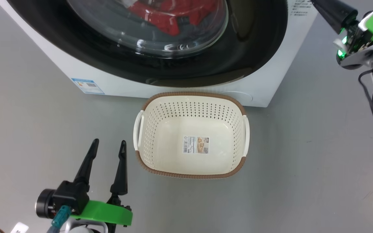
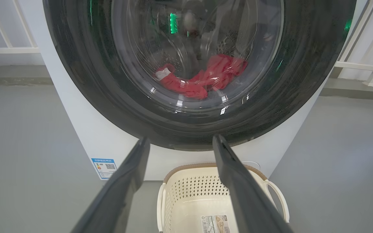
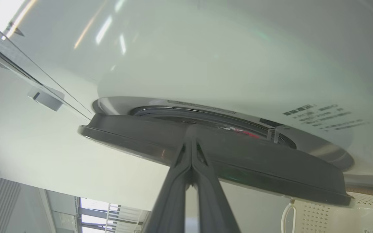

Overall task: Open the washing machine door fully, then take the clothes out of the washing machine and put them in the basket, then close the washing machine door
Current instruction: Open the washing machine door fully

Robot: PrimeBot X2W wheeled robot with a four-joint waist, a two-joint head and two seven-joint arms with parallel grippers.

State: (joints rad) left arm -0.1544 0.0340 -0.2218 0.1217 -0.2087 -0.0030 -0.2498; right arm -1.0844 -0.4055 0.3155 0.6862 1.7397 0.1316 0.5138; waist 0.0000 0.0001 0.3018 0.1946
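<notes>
Washing machine (image 1: 118, 88): white front-loader across the far side of the scene, standing on a grey floor (image 1: 28, 129).

Door (image 1: 160, 69): glossy black ring around bulged glass, standing ajar from the machine's front. The right wrist view shows it edge-on.

Basket (image 1: 189, 94): cream with a brown rim and white side handles. It sits on the floor just near of the machine, below the door, with its far rim close to the machine's base.

Clothes (image 1: 173, 13): red bundle inside the drum, seen through the glass, lying low.

Left fingers (image 1: 87, 161): near left, over the floor just left of the basket, pointing far toward the machine. They are spread wide with nothing between them.

Right fingers (image 3: 173, 187): far right, raised beside the door's right edge. They are pressed flat together and grip nothing. In the right wrist view the tips line up with the door's rim, but I cannot tell if they touch it.

Blue label (image 1: 87, 85): low on the machine's front, left of the basket.

Paper label (image 1: 195, 144): flat on the basket's floor.
</notes>
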